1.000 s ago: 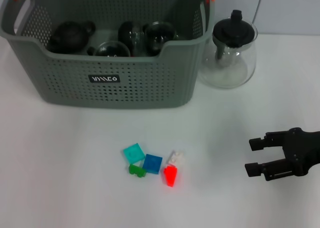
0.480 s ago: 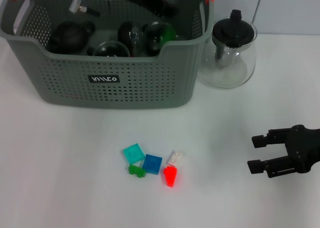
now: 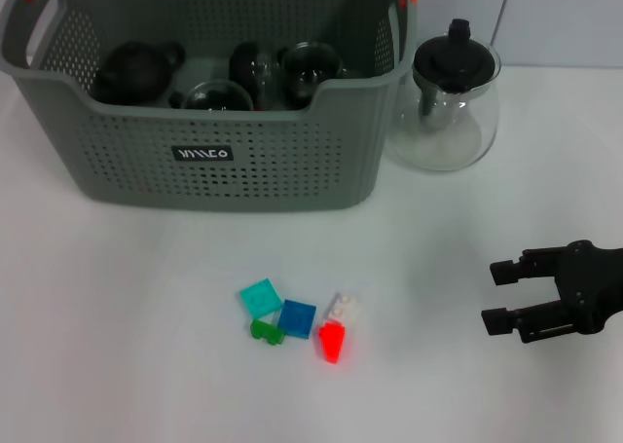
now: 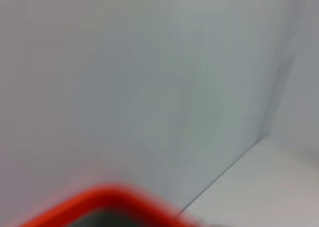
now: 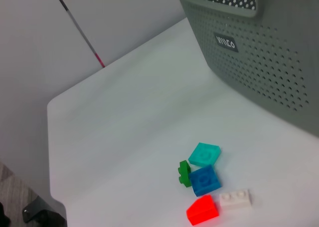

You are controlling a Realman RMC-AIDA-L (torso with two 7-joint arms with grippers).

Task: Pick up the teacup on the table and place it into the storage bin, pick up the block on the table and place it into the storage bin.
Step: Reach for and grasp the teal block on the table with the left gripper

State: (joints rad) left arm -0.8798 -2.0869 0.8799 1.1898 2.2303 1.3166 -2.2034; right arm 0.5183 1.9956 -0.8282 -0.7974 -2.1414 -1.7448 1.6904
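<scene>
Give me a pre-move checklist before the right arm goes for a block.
1. Right gripper open, with nothing between its fingers: ok.
2. Blocks on the table, none in the storage bin that shows: red block, blue block, teal block, green block, white block: ok.
3. Open table between gripper and blocks: ok.
4. Bin opening free of the left arm: cannot tell; something shows at its far rim.
5. Glass teapot standing apart from the blocks: ok.

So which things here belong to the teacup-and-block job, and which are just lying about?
Job:
storage bin, already holding dark teaware
blocks on the table: teal, blue, green, red, white
right gripper, open, to the blocks' right

Lying about:
glass teapot beside the bin

No teacup remains on the table.
</scene>
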